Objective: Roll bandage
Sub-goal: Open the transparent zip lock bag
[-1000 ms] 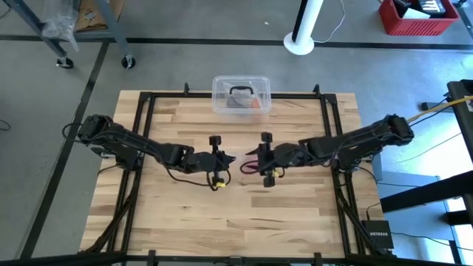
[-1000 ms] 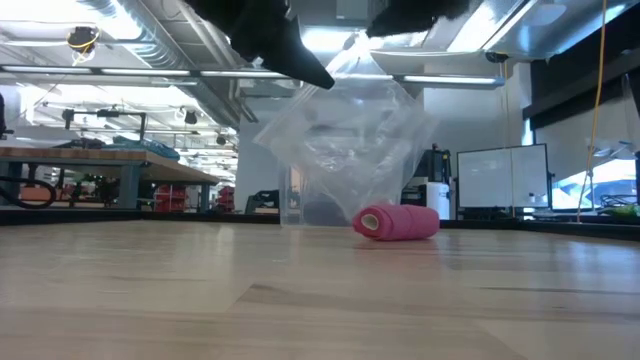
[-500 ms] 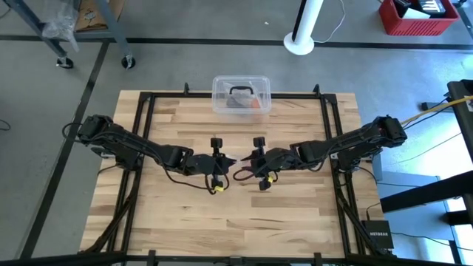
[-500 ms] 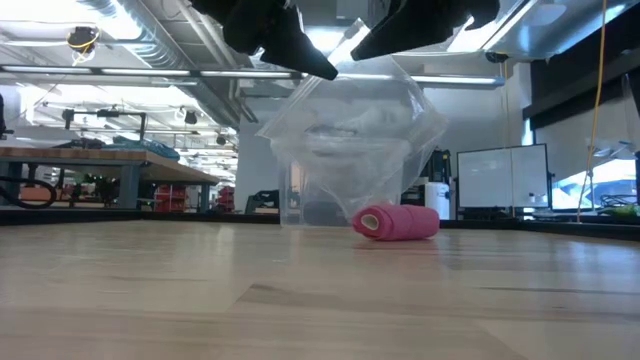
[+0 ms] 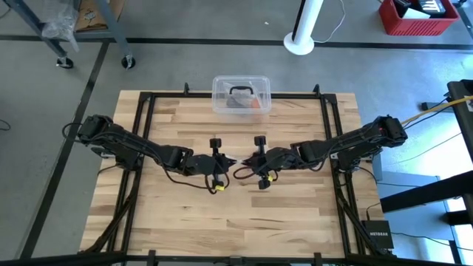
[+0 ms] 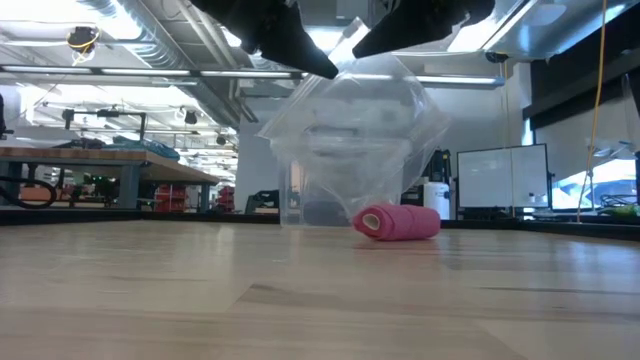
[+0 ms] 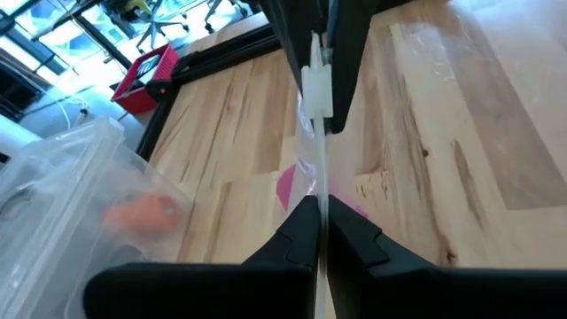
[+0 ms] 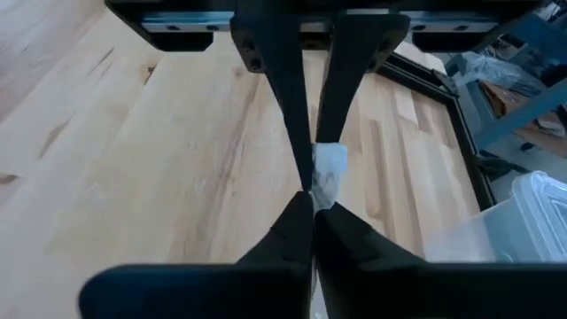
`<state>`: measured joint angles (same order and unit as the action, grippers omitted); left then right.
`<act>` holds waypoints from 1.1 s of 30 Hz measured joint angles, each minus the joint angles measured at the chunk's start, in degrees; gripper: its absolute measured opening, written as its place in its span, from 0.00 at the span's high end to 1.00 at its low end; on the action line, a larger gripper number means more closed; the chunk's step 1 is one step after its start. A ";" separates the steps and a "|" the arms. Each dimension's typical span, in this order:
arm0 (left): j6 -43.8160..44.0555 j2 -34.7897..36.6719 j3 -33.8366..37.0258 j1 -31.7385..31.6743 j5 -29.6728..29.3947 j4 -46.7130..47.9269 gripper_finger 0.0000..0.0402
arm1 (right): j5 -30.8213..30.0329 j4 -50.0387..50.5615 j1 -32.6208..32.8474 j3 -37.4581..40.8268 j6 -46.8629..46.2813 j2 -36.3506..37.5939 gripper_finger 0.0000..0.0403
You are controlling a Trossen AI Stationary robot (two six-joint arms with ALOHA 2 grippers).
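The rolled bandage (image 6: 397, 222) is showing pink-red at centre right of the low view, sitting against the see-through, colourless plastic bag (image 6: 350, 140) above and behind it. The table (image 5: 185, 214) is showing pale blond wood with darker grain streaks across the middle of the high view, framed by black rails. At its upper centre the clear plastic box (image 5: 241, 96) is showing a black handle and something orange inside, while a red crate (image 5: 417, 16) is sitting at the upper right.
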<state>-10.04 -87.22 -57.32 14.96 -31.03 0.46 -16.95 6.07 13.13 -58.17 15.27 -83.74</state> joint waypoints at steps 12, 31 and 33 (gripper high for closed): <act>5.77 2.80 0.00 0.06 -0.03 -0.67 0.76 | -4.25 1.39 0.00 0.00 -1.51 0.00 0.99; 2.14 1.14 0.04 -0.11 4.22 -10.65 0.69 | -4.48 0.33 0.00 0.00 -1.73 0.00 0.99; 2.12 1.12 0.04 -0.11 4.24 -10.09 0.71 | -4.48 0.37 0.00 0.00 -1.73 0.00 0.99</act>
<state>-7.92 -86.10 -57.28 14.85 -26.79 -9.63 -21.43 6.44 13.13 -58.17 13.54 -83.74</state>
